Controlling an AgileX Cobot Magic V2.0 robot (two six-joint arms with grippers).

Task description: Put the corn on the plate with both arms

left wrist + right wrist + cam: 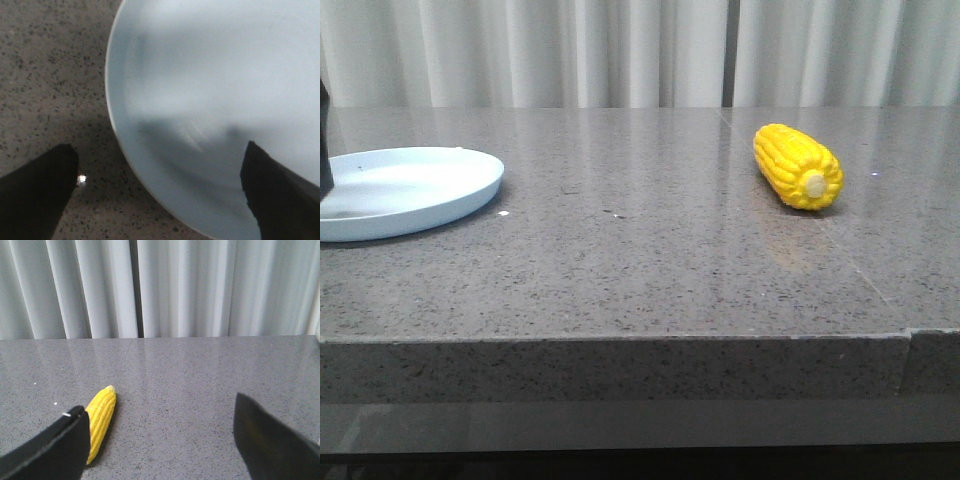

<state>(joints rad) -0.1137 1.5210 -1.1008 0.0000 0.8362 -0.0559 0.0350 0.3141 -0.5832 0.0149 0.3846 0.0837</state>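
Note:
The yellow corn (799, 166) lies on the grey stone table at the right, its pale cut end toward me. The pale blue plate (400, 190) sits at the far left, empty. In the left wrist view my left gripper (160, 175) is open, just above the plate's near rim (125, 145), one finger over the table, the other over the plate. Only a dark sliver of that arm (324, 150) shows in the front view. In the right wrist view my right gripper (160, 425) is open and empty; the corn (100, 415) lies beside its one finger (55, 450), partly hidden by it.
The grey speckled table (640, 250) has its front edge near the bottom of the front view, with a seam at the right (908, 335). White curtains (620, 50) hang behind the table.

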